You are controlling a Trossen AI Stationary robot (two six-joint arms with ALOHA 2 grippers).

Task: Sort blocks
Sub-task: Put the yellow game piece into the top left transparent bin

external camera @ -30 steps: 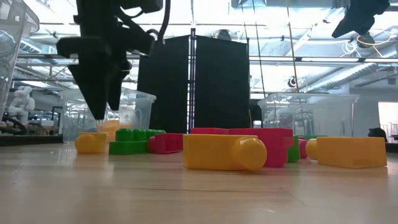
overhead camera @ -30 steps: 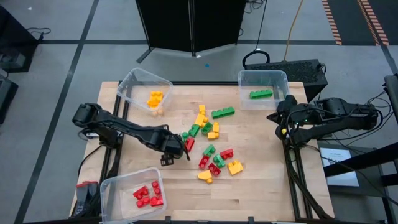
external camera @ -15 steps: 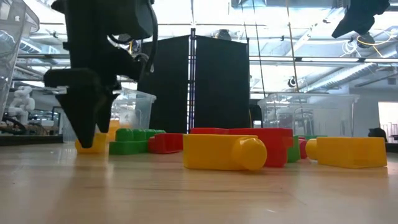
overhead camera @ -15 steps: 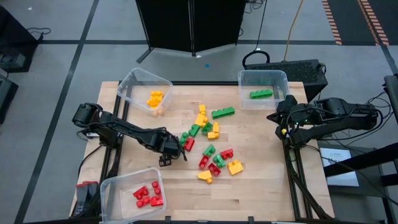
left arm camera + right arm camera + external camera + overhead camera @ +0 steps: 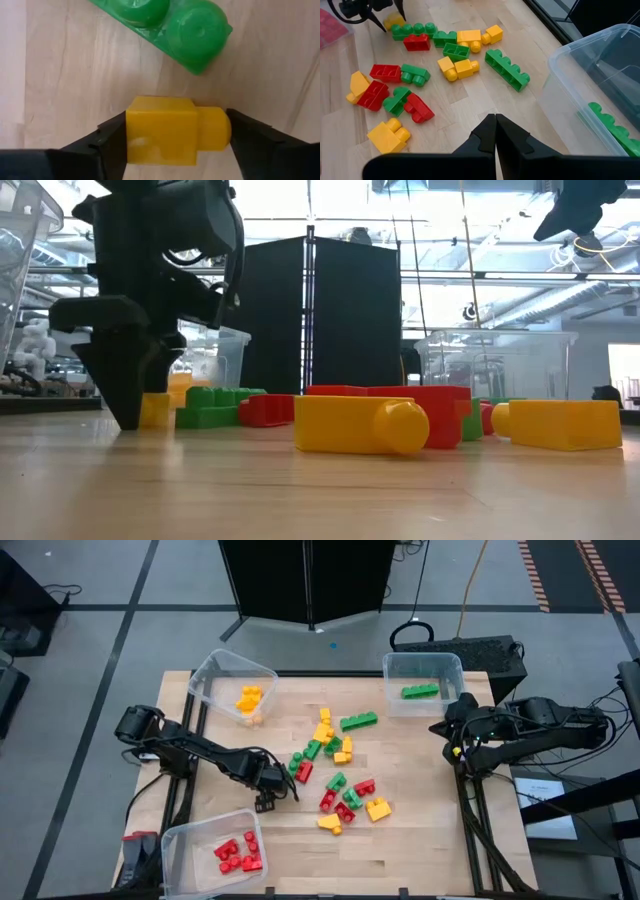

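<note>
Blocks [image 5: 335,765] lie scattered mid-worktop, red, yellow and green studded bricks of several lengths. At the pile's nine o'clock edge I have the left end effector [image 5: 172,137] down at the worktop [image 5: 420,840], fingers spread to either side of a small yellow block [image 5: 175,131] with one stud, not visibly pressing it. A green block [image 5: 175,25] sits just beyond it. I judge these bricks light, rigid and smooth, so they may slip; the flat side walls are the place to grip, not the stud. Over at three o'clock, above the worktop, inside its edge, my right end effector [image 5: 495,125] waits with fingers pressed together, empty.
</note>
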